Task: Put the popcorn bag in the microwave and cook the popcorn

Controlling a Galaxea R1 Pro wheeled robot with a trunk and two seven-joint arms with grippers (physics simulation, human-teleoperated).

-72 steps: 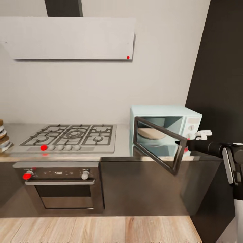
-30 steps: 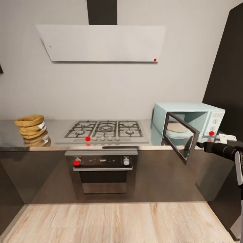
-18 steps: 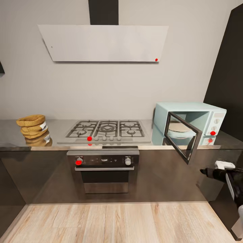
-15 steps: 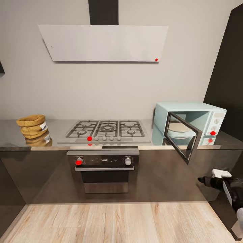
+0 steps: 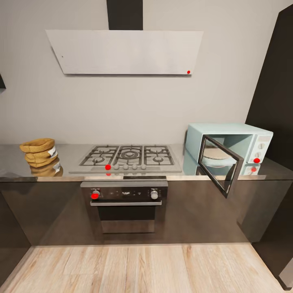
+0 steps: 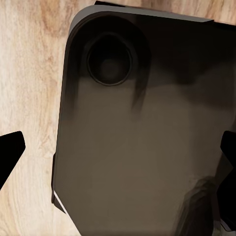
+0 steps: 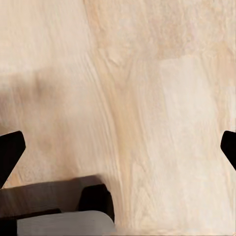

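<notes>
The popcorn bag (image 5: 38, 151), a crumpled golden-brown sack with a small white label, stands at the far left of the shiny grey countertop (image 5: 70, 159). No popcorn shows from here. The mint-blue microwave (image 5: 228, 131) sits at the right end of the countertop, its dark glass door (image 5: 220, 164) swung open toward me with a round plate inside. My left gripper (image 6: 118, 155) is open over a dark part of my own base. My right gripper (image 7: 119, 151) is open above the light wood floor, holding nothing.
A gas hob (image 5: 128, 156) lies between bag and microwave, with a built-in oven (image 5: 125, 205) below and a white hood (image 5: 126, 51) above. A tall dark cabinet (image 5: 276, 97) stands right of the microwave. Wood floor (image 5: 138, 268) lies between me and the cabinets.
The view backed away and turned left, bringing the bag into sight. My right arm dropped from beside the microwave door and left the head view. The door stays open.
</notes>
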